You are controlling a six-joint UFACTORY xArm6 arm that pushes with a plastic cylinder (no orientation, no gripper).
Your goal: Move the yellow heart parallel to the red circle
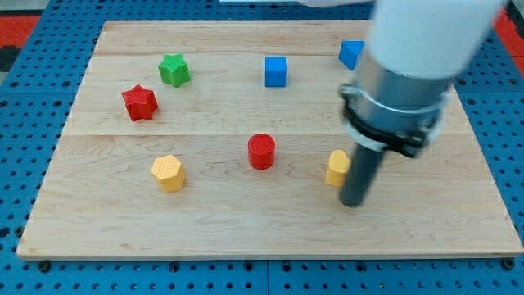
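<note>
The yellow heart (336, 167) lies right of centre on the wooden board, partly hidden behind my rod. The red circle (261, 152) stands to its left, near the board's middle, at about the same height in the view. My tip (351, 203) rests on the board just right of and below the yellow heart, touching or nearly touching its right side.
A yellow hexagon (168, 173) lies at the left. A red star (140, 102) and a green star (173, 70) lie at upper left. A blue cube (276, 71) sits at top centre, and another blue block (351, 54) at upper right, partly behind the arm.
</note>
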